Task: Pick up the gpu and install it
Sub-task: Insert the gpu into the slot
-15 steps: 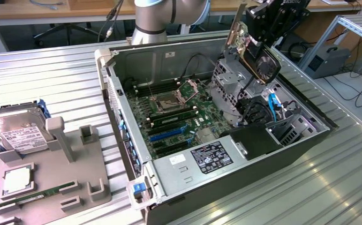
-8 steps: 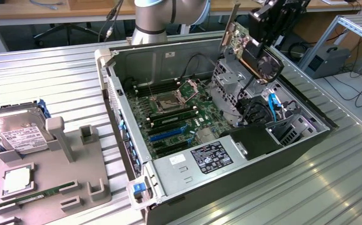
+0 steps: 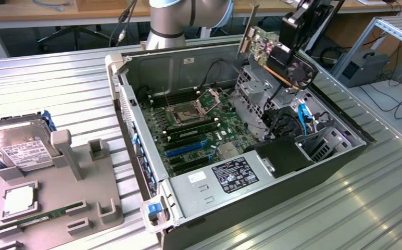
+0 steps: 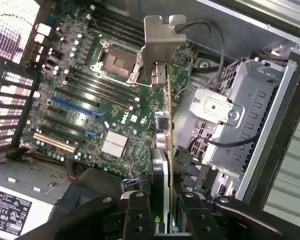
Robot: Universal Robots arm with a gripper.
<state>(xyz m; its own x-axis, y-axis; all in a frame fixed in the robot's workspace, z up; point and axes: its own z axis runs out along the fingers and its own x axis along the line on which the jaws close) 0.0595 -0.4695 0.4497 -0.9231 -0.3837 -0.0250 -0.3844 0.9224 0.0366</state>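
Open room lies over the motherboard (image 3: pixel 187 125); drive cage (image 3: pixel 256 96) and cables (image 3: pixel 284 122) crowd the exterior view's right, close to the gpu (image 3: pixel 271 49) in the tool (image 4: pixel 162 212); power supply (image 3: pixel 222 177) blocks the near end.

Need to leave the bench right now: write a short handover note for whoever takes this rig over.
Hand: shut on the gpu, gripping the end away from its silver bracket.
Gpu: in the air, on edge, above the drive cage of the open computer case, touching nothing else.
Done: the pickup.
Left: the install. The gpu is not yet seated in any slot of the motherboard.
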